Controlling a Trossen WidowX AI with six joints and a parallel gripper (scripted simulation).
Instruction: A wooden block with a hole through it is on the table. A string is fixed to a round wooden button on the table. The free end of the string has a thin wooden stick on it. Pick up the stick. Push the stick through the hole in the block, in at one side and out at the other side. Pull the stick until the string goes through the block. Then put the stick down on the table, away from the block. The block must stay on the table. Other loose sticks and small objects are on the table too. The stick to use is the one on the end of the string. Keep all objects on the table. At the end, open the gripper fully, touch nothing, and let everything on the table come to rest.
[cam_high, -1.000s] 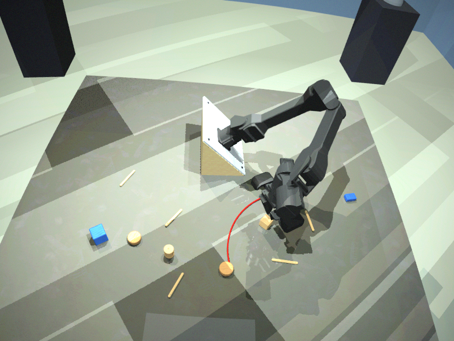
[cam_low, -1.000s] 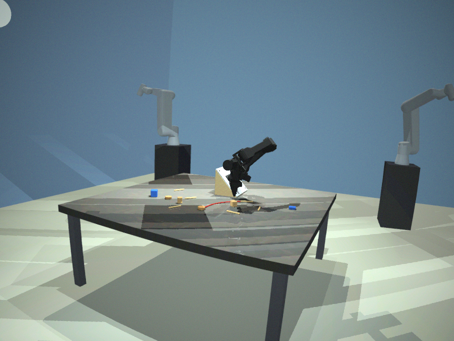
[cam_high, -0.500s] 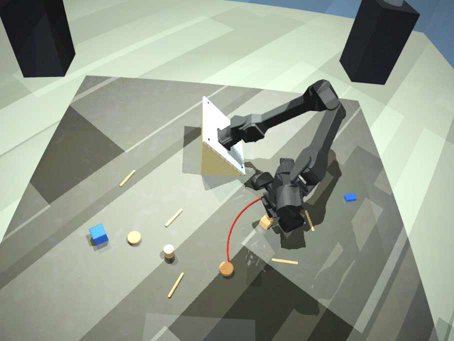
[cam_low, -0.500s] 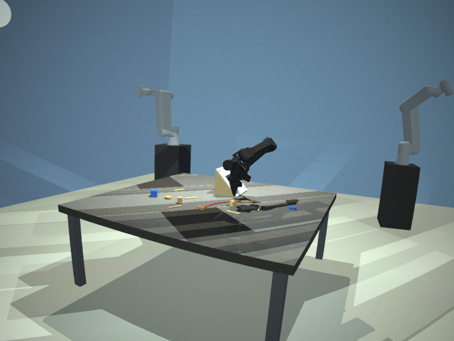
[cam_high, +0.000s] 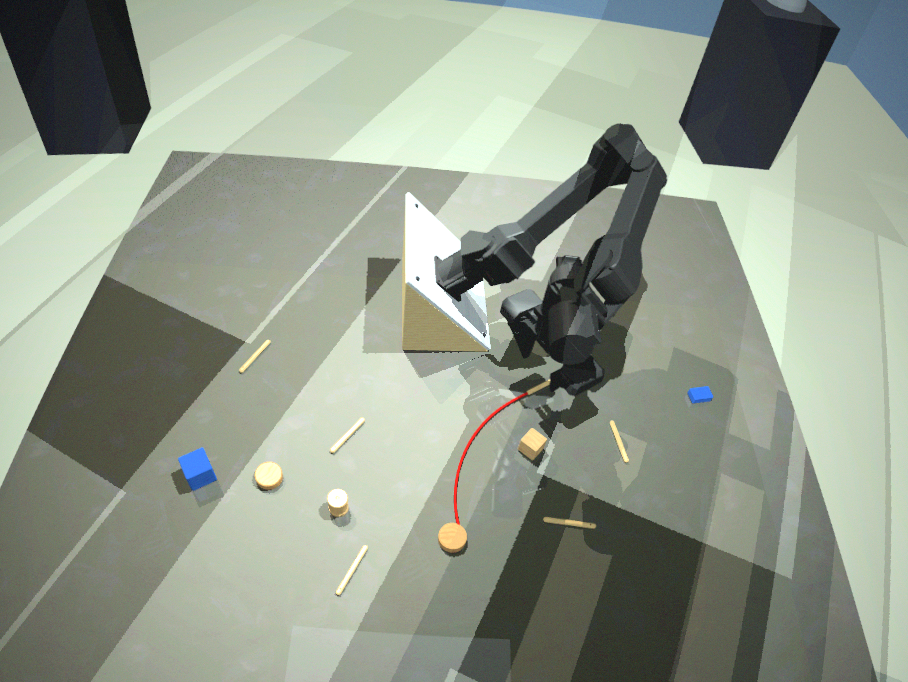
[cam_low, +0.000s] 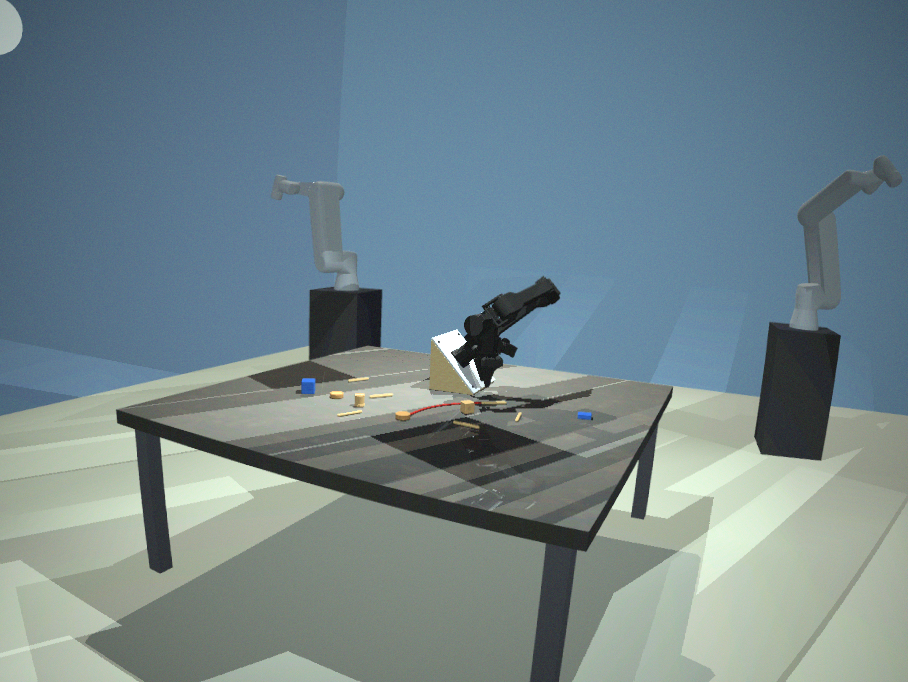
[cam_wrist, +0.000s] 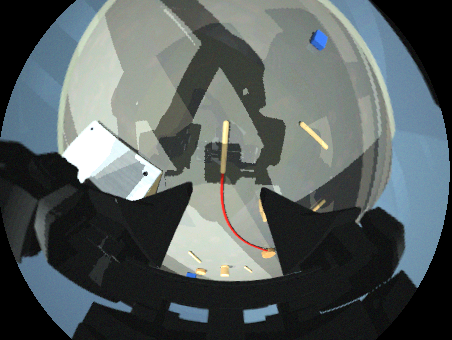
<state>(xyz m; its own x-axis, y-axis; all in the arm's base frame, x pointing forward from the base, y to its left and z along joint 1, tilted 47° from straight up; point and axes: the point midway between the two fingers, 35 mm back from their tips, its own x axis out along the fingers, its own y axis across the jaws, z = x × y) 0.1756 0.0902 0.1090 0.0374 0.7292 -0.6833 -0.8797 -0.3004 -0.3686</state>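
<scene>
Your black hand (cam_high: 561, 381) (cam_wrist: 226, 189), fingers spread and empty; one thin pale wooden stick (cam_high: 540, 386) (cam_low: 493, 402) (cam_wrist: 225, 147) on the red string's end, lying on the bench (cam_high: 293, 601) (cam_low: 352, 480) beyond your fingertips, long axis running between them, not across.

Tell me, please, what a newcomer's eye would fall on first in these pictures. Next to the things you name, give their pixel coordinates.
Probably the curved red string (cam_high: 458, 469) (cam_low: 434, 406) (cam_wrist: 227, 215), running across the table from a round wooden button (cam_high: 452, 538) (cam_low: 402, 416) (cam_wrist: 268, 254) to a thin wooden stick (cam_high: 539, 386) (cam_wrist: 224, 145). Next, likely the black robot arm (cam_high: 556, 209) (cam_low: 517, 304), its open gripper (cam_wrist: 226, 189) over the table, and the white-topped wooden wedge (cam_high: 433, 319) (cam_low: 446, 370) (cam_wrist: 107, 167) at the arm's mount.
</scene>
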